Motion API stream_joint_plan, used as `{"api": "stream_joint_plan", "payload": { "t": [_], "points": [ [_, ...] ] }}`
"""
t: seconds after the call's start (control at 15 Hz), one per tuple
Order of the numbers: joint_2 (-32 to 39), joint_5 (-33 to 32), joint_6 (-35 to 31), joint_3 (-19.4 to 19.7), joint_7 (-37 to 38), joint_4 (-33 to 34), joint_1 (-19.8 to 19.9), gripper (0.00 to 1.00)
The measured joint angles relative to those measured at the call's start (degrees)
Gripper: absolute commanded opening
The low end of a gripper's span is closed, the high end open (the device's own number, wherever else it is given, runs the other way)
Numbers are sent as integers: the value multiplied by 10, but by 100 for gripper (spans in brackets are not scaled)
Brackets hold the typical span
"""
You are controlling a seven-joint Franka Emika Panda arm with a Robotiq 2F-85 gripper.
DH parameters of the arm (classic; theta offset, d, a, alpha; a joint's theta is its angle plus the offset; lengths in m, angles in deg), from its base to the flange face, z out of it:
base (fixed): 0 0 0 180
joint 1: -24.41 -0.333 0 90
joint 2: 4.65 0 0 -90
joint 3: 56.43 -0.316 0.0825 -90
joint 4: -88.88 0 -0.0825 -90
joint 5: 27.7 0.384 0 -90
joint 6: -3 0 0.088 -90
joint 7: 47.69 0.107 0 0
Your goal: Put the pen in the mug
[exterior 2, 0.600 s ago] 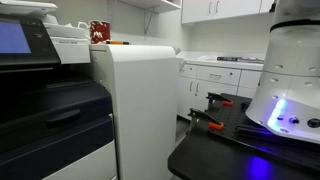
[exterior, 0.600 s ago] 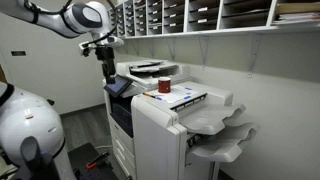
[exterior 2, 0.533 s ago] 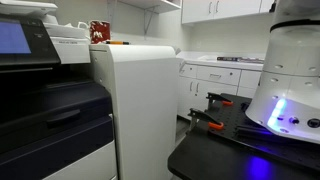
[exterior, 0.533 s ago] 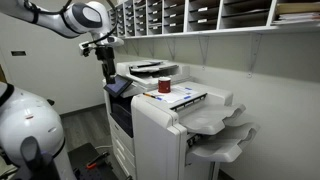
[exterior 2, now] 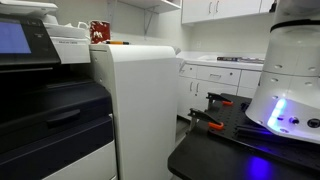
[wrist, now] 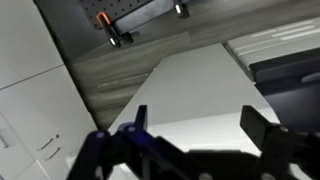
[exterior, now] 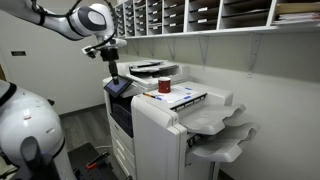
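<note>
Wrist view shows the black metal gripper [wrist: 195, 140] with its jaws spread wide and nothing between them. It looks down on a smooth, flat white worktop [wrist: 190, 85]. In an exterior view the gripper hangs in the air above one end of the big white plastic copier [exterior: 165, 135]. The small round red mug [exterior: 164, 86] stands upright on top, well apart from the jaws, off to the side and lower. The thin orange pen [exterior 2: 118, 43] lies flat on the worktop just beside the mug, and its long side points away from the mug. It is too small to see more. I think the jaws must go over to the mug's side, go down, and close across the pen, not along it. The pen looks hard, thin and quick to roll. The mug looks hard and shiny.
</note>
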Motion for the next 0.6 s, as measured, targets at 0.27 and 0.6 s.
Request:
{"api": "stream_joint_plan", "payload": {
  "t": [0.27, 0.6],
  "points": [
    [74, 0, -71, 3, 98, 31, 36, 100],
    [172, 1, -115, 23, 228, 86, 46, 100]
  ]
}}
